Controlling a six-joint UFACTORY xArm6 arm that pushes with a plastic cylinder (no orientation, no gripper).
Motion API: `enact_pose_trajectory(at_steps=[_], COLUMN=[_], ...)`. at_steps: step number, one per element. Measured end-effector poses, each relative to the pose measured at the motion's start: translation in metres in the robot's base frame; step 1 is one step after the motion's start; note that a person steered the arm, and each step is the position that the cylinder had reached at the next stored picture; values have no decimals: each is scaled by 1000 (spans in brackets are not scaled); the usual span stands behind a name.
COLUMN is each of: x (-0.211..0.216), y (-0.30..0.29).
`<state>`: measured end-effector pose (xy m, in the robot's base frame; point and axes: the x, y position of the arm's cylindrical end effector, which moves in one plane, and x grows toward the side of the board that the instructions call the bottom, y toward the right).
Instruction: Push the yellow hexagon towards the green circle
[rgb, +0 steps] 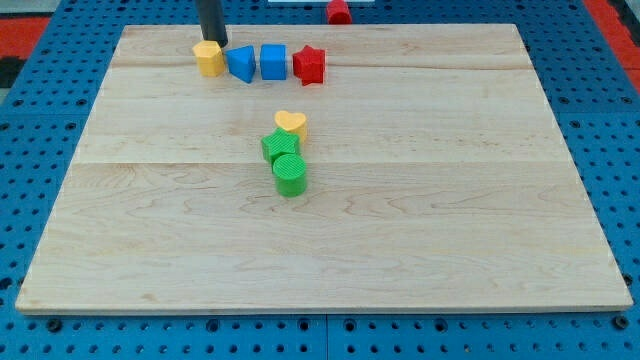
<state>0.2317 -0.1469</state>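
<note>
The yellow hexagon (209, 58) sits near the board's top left, at the left end of a row of blocks. My tip (215, 45) is right behind it, touching or almost touching its top edge on the view's upper side. The green circle (290, 174) lies near the board's middle, below and to the right of the hexagon. A green star-like block (279, 146) touches the circle from above, and a yellow heart (291, 123) sits just above that.
In the row right of the hexagon are a blue triangle-like block (241, 63), a blue cube (273, 61) and a red star (310, 65). A red block (338, 11) lies off the wooden board (450, 200) at the view's top.
</note>
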Motion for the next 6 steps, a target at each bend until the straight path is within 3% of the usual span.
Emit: enact_pose_trajectory(at_steps=[3,6], x=[57,108], y=[0,-42])
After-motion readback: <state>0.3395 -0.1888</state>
